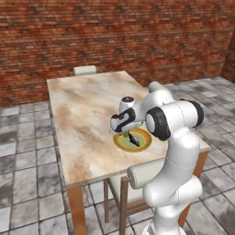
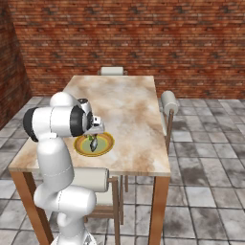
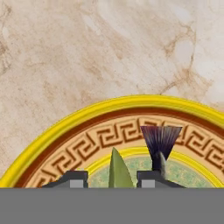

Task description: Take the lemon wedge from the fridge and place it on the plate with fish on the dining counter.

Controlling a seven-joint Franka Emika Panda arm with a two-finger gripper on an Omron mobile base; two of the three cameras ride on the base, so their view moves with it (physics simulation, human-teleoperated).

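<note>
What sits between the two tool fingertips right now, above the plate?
In the hand view, the lemon wedge stands upright between the tool's fingertips, over the plate with fish. The fish's dark tail lies beside it.

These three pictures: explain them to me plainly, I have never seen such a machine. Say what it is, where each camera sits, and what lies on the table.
The white machine is a robot arm on a base. Two cameras sit behind it, left and right. The third rides on its gripper, looking down past two dark fingertips. On the dining counter lies the plate with fish, the fish showing its dark tail. The lemon wedge stands between the parted fingertips, over the plate; whether it is gripped I cannot tell.
</note>
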